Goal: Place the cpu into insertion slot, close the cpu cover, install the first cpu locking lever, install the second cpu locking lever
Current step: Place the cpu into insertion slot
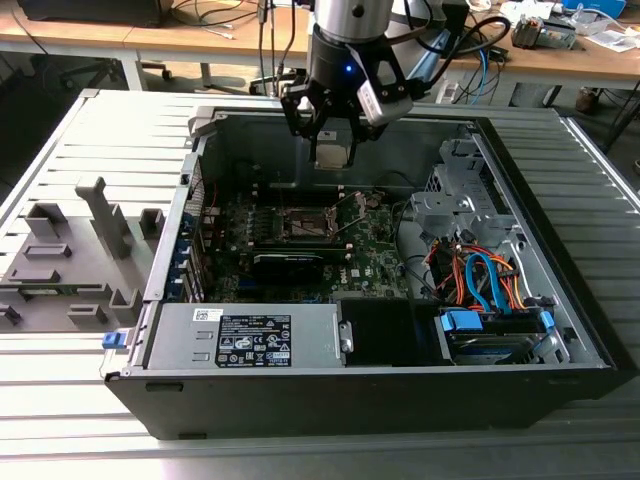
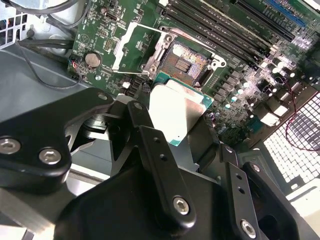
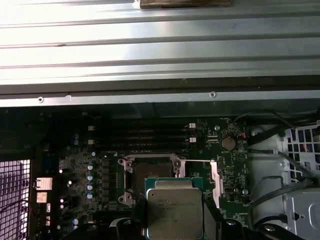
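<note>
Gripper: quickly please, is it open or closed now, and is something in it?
The gripper is closed on the cpu, not yet in the insertion slot.

No print here is clear enough to read. In the exterior view, a black label (image 1: 252, 341) on the grey metal box (image 1: 175, 350) carries rows of tiny white print and small marks, all too small to make out. A smaller white sticker (image 1: 207, 314) sits just beside it, toward the exterior view's left, and is also illegible. In the first wrist view, the cpu (image 3: 174, 211) shows faint engraved lines on its silver top, which are unreadable.
</note>
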`<action>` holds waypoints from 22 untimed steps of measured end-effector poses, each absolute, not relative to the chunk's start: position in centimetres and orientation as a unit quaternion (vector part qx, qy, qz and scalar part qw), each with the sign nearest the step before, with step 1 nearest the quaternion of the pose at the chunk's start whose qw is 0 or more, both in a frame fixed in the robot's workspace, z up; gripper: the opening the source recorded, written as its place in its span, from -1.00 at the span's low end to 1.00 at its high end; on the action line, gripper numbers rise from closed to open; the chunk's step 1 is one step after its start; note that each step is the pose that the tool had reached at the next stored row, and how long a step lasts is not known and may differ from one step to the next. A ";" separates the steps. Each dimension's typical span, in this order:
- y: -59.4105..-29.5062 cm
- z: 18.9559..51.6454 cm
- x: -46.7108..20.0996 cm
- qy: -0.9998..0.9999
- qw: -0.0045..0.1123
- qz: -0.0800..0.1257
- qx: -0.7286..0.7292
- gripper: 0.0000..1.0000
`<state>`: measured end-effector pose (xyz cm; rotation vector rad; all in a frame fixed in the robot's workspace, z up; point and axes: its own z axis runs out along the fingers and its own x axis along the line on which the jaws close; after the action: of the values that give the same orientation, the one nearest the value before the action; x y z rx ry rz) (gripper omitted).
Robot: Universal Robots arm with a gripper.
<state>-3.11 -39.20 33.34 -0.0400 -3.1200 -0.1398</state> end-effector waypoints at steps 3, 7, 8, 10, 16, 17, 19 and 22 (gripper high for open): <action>-39.2 33.3 -3.1 -0.999 0.009 -0.045 -0.013 0.08; -39.2 33.2 -3.1 -0.999 0.009 -0.045 -0.013 0.08; -39.2 33.2 -3.1 -0.999 0.009 -0.045 -0.013 0.08; -39.2 33.1 -3.1 -0.999 0.009 -0.045 -0.013 0.08; -39.3 33.0 -3.1 -0.999 0.009 -0.045 -0.013 0.08; -39.3 33.0 -3.1 -0.999 0.009 -0.045 -0.013 0.08; -39.3 33.0 -3.1 -0.999 0.009 -0.045 -0.013 0.08; -39.3 33.0 -3.1 -0.999 0.009 -0.045 -0.013 0.08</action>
<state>-3.15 -39.28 32.95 -0.0401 -3.1200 -0.1395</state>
